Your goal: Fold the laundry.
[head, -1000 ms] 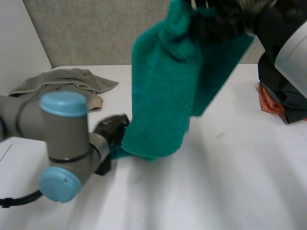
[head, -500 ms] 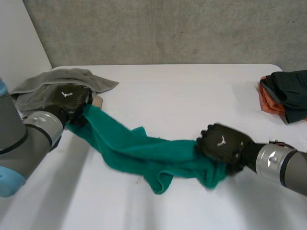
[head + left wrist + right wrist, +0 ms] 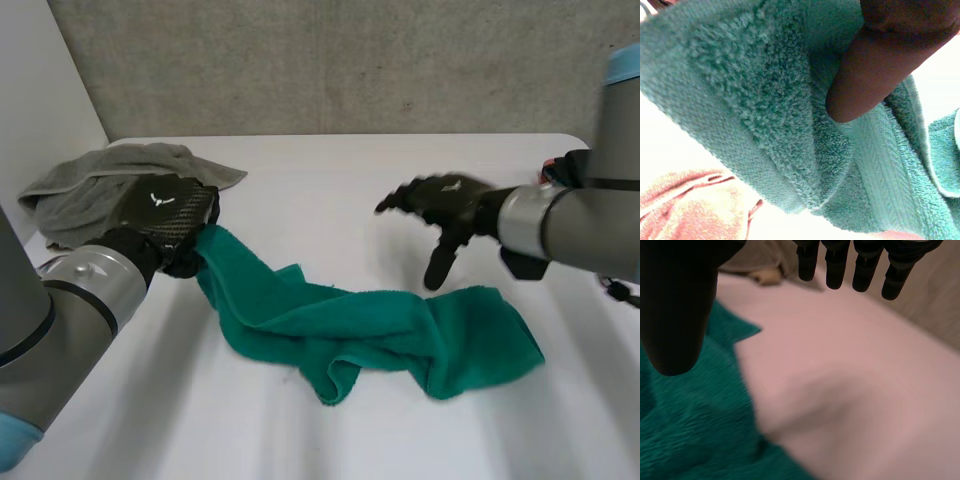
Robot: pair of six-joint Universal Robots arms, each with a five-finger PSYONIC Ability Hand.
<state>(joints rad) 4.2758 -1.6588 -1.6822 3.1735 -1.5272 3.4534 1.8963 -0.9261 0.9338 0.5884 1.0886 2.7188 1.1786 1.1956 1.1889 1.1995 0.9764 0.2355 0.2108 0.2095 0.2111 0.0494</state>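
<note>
A green towel (image 3: 360,335) lies rumpled across the middle of the white table (image 3: 330,190), stretched from left to right. My left hand (image 3: 165,215) is shut on its left end, and its thumb (image 3: 875,65) presses into the green towel (image 3: 765,115) in the left wrist view. My right hand (image 3: 440,205) hovers open above the towel's right end, fingers spread and holding nothing. In the right wrist view its fingers (image 3: 835,262) are straight above the green towel (image 3: 685,410) and bare table.
A grey cloth (image 3: 110,175) lies heaped at the back left, just behind my left hand. A pile of dark and orange clothes (image 3: 590,205) sits at the table's right edge. The grey wall (image 3: 330,60) stands behind the table.
The towel came down from the air onto the table. My right hand let go of its right end, opened and lifted away. My left hand kept its hold on the left end.
</note>
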